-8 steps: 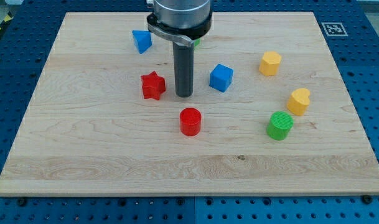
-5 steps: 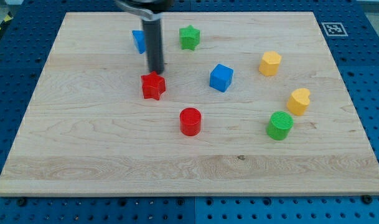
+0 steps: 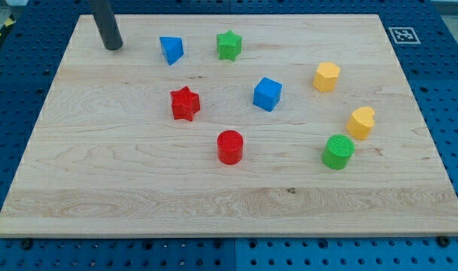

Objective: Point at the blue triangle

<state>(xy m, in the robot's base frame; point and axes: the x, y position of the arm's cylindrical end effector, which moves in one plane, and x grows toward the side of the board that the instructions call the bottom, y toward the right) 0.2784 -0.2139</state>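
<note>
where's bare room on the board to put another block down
Free: the whole strip along the view's bottom, below the red cylinder and green cylinder, and the left side below my tip. Crowded: around the red star and blue cube.

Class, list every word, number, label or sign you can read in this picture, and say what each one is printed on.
No readable words or numbers.
One sign only: a black-and-white square marker printed on the blue table surface just right of the wooden board's top right corner in the view; it is a pattern, not text.
The coloured blocks and the rod carry no visible markings.
</note>
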